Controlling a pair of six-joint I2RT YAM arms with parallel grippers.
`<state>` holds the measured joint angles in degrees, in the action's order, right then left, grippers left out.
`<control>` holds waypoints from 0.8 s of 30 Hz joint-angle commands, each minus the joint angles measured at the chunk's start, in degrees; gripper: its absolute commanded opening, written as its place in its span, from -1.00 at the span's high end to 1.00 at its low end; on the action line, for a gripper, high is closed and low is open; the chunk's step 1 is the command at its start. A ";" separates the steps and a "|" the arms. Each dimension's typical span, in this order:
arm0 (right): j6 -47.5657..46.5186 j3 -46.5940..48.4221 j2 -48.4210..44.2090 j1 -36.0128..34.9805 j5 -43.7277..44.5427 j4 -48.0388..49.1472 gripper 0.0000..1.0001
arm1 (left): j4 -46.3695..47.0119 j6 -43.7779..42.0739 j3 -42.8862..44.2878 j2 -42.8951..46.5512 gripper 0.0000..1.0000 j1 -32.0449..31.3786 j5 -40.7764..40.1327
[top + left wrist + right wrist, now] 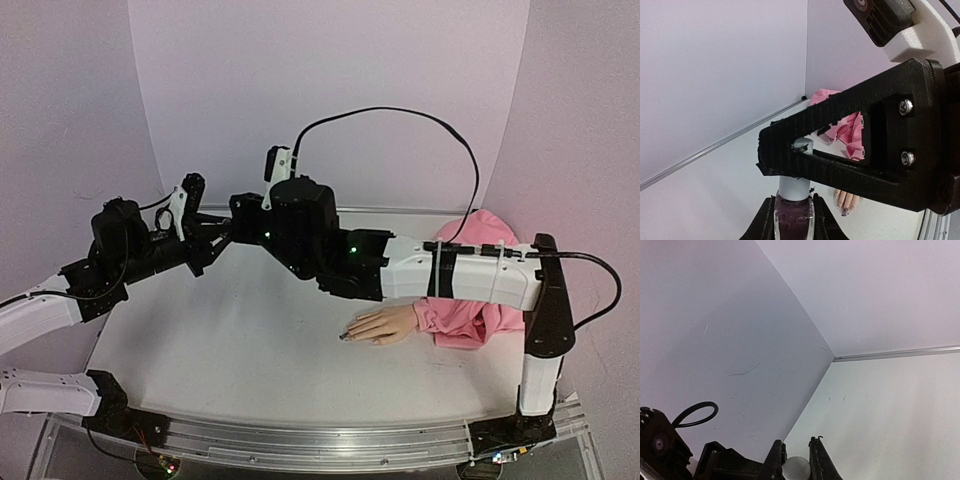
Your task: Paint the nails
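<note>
1. The left gripper (793, 205) is clamped on the glass body of a bottle (793, 222) of dark polish, held upright at the bottom centre of the left wrist view
2. The right gripper (796, 452) is closed on the pale cap (794, 187), with one black finger crossing the middle of the left wrist view. The cap looks seated on the neck, so the step in hand is probably unscrewing it
3. The nails (344, 336) tip the hand (385, 324), which lies flat on the table (230, 330) right of centre in the top view. Its fingers point left and its pink sleeve (478, 300) bunches at the right, well apart from both grippers
4. In the left wrist view the fingertips show lower right of the bottle. Some nails look dark, and the rest are too small to tell
5. The nails are likely hard, smooth and far too small to grip, so only a brush should touch them, lightly. The hand is probably light and could slide if pushed, and neither gripper is free to steady it
6. The bottle is likely slick and breakable, and would spill if tipped once open. It is best held low on the body, and the cap by its sides
</note>
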<state>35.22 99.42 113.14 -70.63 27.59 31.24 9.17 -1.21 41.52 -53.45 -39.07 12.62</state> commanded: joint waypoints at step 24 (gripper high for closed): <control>-24.07 -26.60 -26.55 14.46 -70.57 1.68 -0.23 | 7.13 8.53 12.97 -14.90 1.00 0.40 52.71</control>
<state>13.74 73.52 90.37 -55.66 -35.09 27.57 13.06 5.28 51.09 -68.05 -38.83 53.23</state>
